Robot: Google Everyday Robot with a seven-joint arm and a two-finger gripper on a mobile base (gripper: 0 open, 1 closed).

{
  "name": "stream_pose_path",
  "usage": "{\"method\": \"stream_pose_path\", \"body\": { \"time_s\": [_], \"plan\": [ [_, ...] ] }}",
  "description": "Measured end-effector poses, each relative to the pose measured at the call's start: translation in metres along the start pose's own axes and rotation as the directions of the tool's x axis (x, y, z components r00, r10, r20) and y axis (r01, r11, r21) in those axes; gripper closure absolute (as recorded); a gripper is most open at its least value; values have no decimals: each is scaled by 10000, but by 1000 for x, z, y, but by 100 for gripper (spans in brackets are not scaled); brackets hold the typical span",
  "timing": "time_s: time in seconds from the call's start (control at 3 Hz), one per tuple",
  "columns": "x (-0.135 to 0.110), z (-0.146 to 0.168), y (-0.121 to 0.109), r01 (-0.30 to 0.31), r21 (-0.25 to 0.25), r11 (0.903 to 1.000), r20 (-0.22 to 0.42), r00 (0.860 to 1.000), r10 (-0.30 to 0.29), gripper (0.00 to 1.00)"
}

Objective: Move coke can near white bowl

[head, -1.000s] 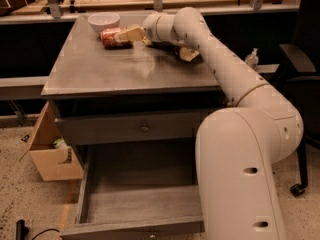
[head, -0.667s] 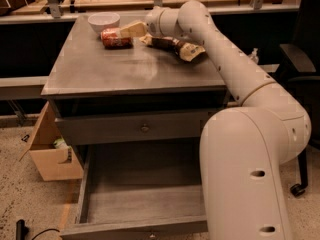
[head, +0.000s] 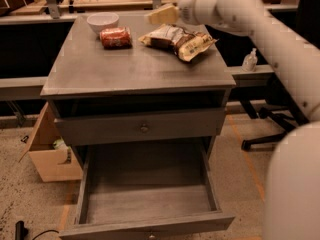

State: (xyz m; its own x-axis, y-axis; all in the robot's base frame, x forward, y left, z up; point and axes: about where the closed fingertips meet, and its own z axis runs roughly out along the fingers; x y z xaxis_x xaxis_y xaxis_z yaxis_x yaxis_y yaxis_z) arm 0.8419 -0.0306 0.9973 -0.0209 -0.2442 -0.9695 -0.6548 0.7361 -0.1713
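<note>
A cardboard box [head: 50, 154] is seen on the floor, well below and left of the white bowl [head: 102, 21]. The white bowl is set upright at the back left corner of the counter [head: 135, 71], close to the rear edge. The coke can [head: 115, 37] is laid on its side just in front of the white bowl and slightly right of it; whether the two touch cannot be told. In front of the bowl a broad bare stretch of counter is left, down to the front edge, and beneath that edge a drawer [head: 150, 204] is pulled wide open. Right of the bowl, the gripper [head: 162, 15] is held above the rear edge, apart from the can; whether it is spread or pressed together cannot be told. A snack bag [head: 177, 40] is spread flat just below the gripper, reaching toward the right edge. Far right of the bowl, off the counter, a small bottle [head: 249, 60] is stood on a ledge.
</note>
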Motion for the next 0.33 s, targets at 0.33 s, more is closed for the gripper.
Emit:
{"method": "stream_pose_path", "body": {
  "time_s": [0.33],
  "plan": [
    [-8, -12, 2, 66, 543, 9985, 156, 9999, -74, 0]
  ]
}}
